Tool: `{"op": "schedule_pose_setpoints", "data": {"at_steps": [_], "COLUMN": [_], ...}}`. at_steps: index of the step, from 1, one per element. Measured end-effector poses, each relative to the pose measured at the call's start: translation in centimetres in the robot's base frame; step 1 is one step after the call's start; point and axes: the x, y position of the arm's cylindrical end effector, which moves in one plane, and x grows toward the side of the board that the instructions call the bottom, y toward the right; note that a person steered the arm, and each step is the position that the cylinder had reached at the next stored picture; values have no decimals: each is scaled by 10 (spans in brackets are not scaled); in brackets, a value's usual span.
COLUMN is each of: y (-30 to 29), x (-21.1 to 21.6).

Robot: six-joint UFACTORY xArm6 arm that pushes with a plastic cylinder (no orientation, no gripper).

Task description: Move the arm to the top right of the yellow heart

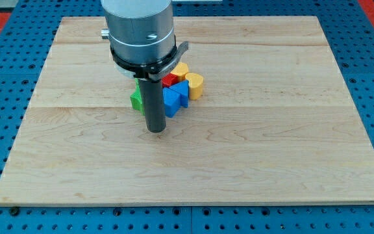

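So the yellow heart (195,84) is sitting at the view's right edge of a tight little cluster near the middle of the wooden board (291,149), and my tip (156,129) is parked toward the view's bottom-left of that cluster, just below the green block (136,99) and beside the blue blocks (174,97). Nothing is being grasped here (there's no gripper on this rig at all, only a plain rod, so open or shut doesn't apply). The target spot up and to the view's right of the heart is blocked from a straight line by the whole pile. If a direct diagonal path is taken, the blue blocks and the red block (169,80) probably get shoved into the heart, and the goal spot is dragged along with it. The other yellow block (181,69) behind could also be clipped. A wide loop around the view's right side looks safer.
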Motion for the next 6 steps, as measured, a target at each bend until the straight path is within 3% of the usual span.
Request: {"op": "schedule_pose_setpoints", "data": {"at_steps": [3,4,5,6], "y": [1,35,116,144], "x": [0,0,-8,-91]}}
